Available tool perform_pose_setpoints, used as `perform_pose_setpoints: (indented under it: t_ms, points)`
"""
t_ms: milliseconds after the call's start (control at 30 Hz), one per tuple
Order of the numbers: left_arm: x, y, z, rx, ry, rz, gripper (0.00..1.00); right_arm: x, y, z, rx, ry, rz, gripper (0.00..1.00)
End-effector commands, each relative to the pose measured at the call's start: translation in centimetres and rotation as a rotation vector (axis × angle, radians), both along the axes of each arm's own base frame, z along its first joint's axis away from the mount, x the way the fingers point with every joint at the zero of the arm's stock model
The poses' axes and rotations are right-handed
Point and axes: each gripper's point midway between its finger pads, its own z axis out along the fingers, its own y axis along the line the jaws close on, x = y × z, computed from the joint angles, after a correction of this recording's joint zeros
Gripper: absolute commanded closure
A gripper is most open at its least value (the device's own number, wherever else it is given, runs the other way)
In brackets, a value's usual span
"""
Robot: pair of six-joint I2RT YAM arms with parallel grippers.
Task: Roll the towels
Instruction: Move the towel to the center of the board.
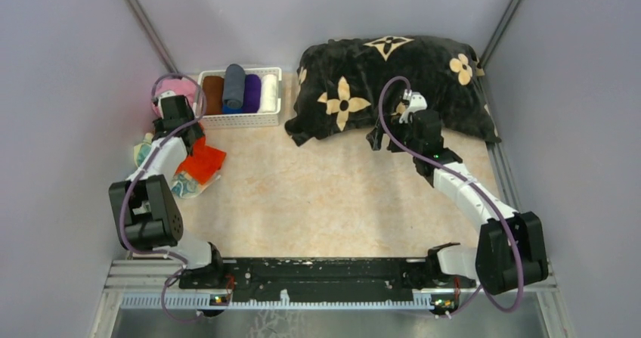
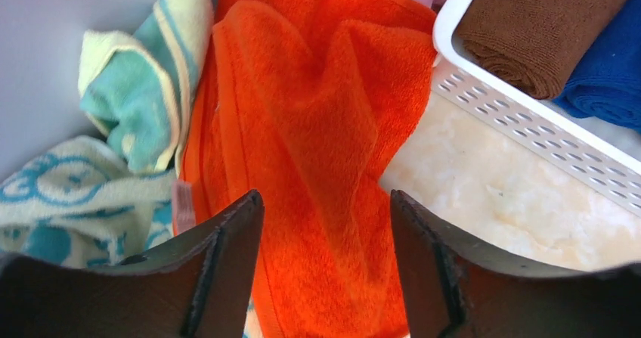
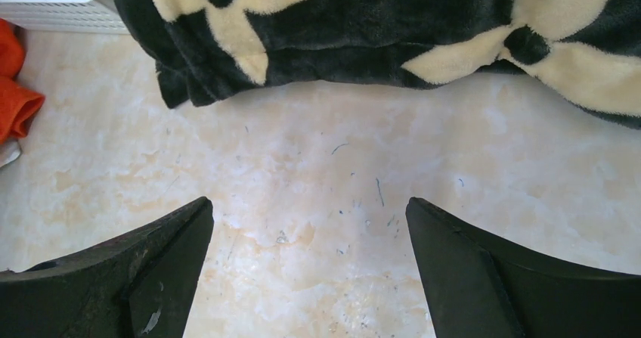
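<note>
Here my left pincer (image 2: 325, 202) stood open and empty over the orange-red terry towel (image 2: 302, 88) beside the white plastic basket (image 2: 529, 119). I judged pick-up was in hand: lower, close, then drag it onto the worktop (image 2: 491, 202).

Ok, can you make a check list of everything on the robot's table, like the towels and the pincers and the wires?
Surface: beige marbled table, with small flecks of lint under the right arm.
Job's things: orange towel, yellow and teal towel and circle-print towel, bunched together and not rolled, by the left wall.
Clutter: white basket holding rolled cloths; black cushion at the back; something pink behind the left arm.
Grippers: left pincer open over the orange towel; right pincer open and empty over bare table.
Cables: purple cables looped along both arms.
Surroundings: plain lilac-grey walls on three sides.
</note>
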Motion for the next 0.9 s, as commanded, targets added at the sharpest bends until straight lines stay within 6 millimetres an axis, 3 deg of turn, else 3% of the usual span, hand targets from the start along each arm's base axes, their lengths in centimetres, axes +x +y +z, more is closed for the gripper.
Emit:
perform_pose_setpoints:
  t_ms: [0,267,333,433,500,600,733,867]
  points:
    - [2.4,0.6,-0.4,0.01,0.006,-0.04,0.39,-0.3,0.8,2.9,0.039,-0.077,0.033,0.01]
    - [2.6,0.0,-3.2,-0.039,0.079,-0.117,0.85,-1.0,1.0,3.9,0.053,-0.092,0.056,0.01]
    - [2.9,-1.1,-2.8,-0.072,0.07,-0.17,1.0,-1.3,1.1,4.4,0.059,-0.104,0.062,0.01]
    - [3.4,-4.7,-0.2,-0.126,0.051,-0.294,1.0,-1.9,1.0,5.3,0.061,-0.121,0.074,0.01]
    - [3.5,-8.3,2.5,-0.111,0.022,-0.379,1.0,-2.3,1.0,5.8,0.06,-0.131,0.082,0.01]
    - [2.1,-15.6,7.3,-0.153,-0.07,-0.554,1.0,-3.1,1.2,6.8,0.064,-0.142,0.107,0.01]
    - [-1.7,-25.6,11.9,-0.247,-0.175,-0.766,1.0,-4.3,1.4,8.0,0.078,-0.152,0.137,0.01]
    - [-6.4,-37.0,14.5,-0.373,-0.234,-1.022,0.97,-5.3,1.2,9.0,0.076,-0.174,0.14,0.01]
